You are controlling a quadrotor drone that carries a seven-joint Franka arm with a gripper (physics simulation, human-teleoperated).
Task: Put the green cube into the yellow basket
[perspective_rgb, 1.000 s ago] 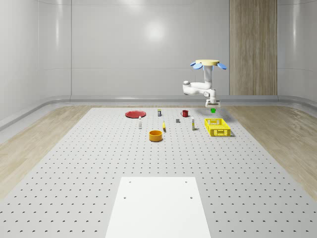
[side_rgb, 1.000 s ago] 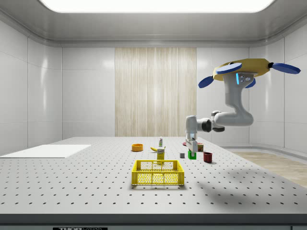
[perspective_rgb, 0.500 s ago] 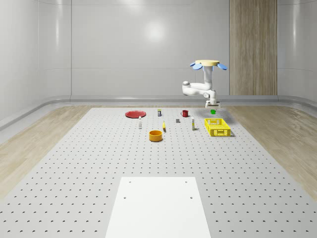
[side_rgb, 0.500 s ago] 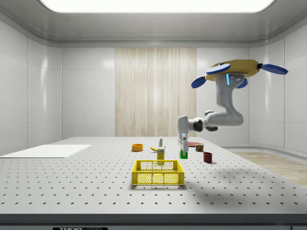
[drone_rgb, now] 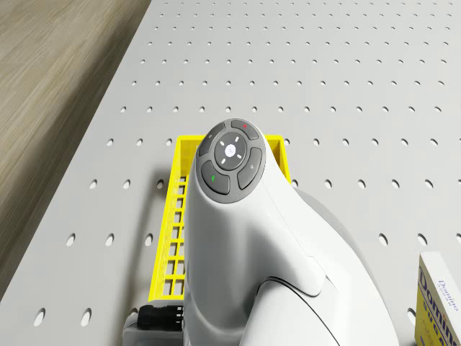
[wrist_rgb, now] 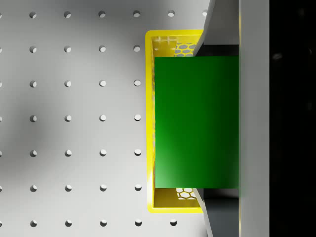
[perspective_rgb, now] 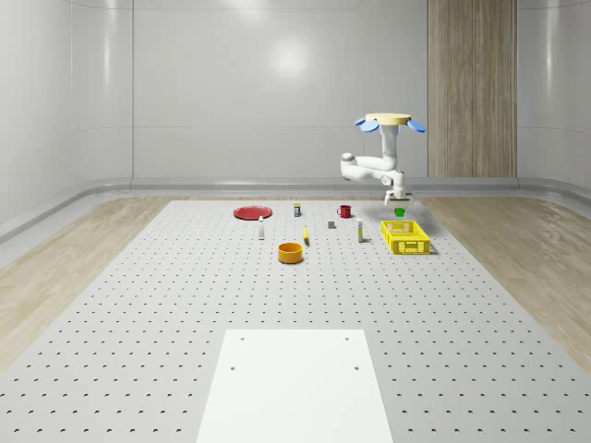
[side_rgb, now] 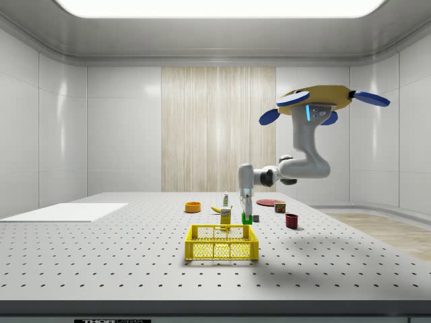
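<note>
since a second ago the drone has carried my gripper from beside the red cup toward the yellow basket, and it now hovers above the table at the basket's far side. gripper is clenched on the green cube, with the basket's end directly below it.
</note>
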